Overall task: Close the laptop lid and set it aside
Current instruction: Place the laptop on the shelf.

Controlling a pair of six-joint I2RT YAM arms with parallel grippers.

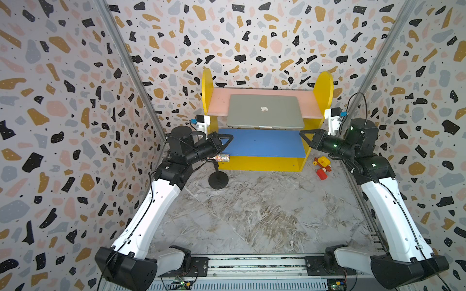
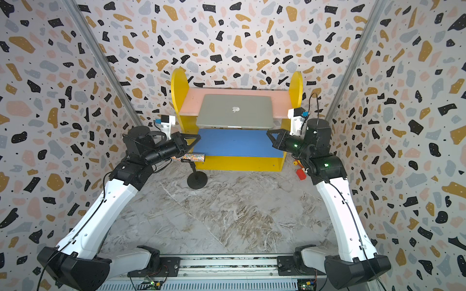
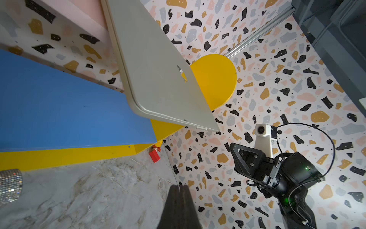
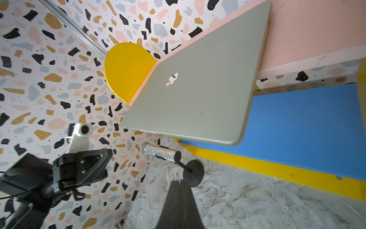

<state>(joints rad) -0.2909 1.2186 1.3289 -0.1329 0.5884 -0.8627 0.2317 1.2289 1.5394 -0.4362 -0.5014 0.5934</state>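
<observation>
on the pink top board point(image 1: 219, 103) of the shelf point(image 1: 262, 163): we see the laptop point(image 1: 264, 112) lying flat, its front edge overhanging the blue board point(image 1: 262, 144).
laptop lid point(image 2: 235, 110): down, logo facing up.
left gripper point(image 1: 229, 138): clenched on nothing, at the shelf's left front, clear of the laptop.
right gripper point(image 1: 302, 133): pinched together, empty, at the shelf's right front, near the laptop's corner.

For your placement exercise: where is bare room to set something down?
Bare: the blue lower shelf board, and the grey marbled tabletop between the glittery cylinder on its black stand and the red-and-yellow toy. Crowded: the pink top board, largely covered by the silver-grey laptop.
</observation>
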